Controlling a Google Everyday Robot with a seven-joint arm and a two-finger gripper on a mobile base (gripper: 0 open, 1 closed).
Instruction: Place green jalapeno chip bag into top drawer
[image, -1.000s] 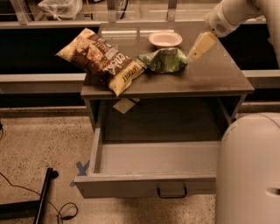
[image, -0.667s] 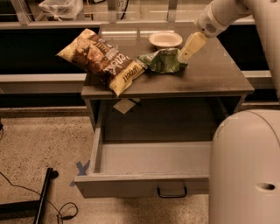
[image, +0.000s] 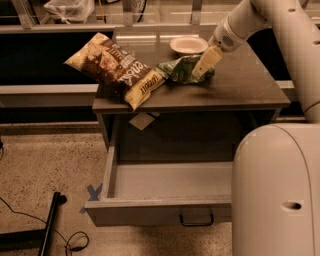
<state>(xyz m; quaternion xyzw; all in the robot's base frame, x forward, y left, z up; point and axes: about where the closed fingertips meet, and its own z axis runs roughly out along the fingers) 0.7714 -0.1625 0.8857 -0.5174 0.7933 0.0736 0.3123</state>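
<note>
The green jalapeno chip bag (image: 179, 69) lies on the grey cabinet top (image: 240, 87), just right of the larger brown-and-yellow chip bag (image: 116, 68). My gripper (image: 204, 65) hangs from the white arm at the upper right and sits over the right end of the green bag, touching or just above it. The top drawer (image: 165, 192) stands pulled open below the cabinet top and is empty, with its dark loop handle (image: 196, 220) on the front panel.
A white bowl (image: 188, 45) sits behind the green bag. A paper tag (image: 143, 120) hangs under the cabinet top. My white base (image: 277, 190) covers the drawer's right part. A dark stand and cable (image: 50, 227) lie on the floor at left.
The gripper has moved left and down from beside the green bag to over its right end. The base has shifted left and covers more of the drawer.
</note>
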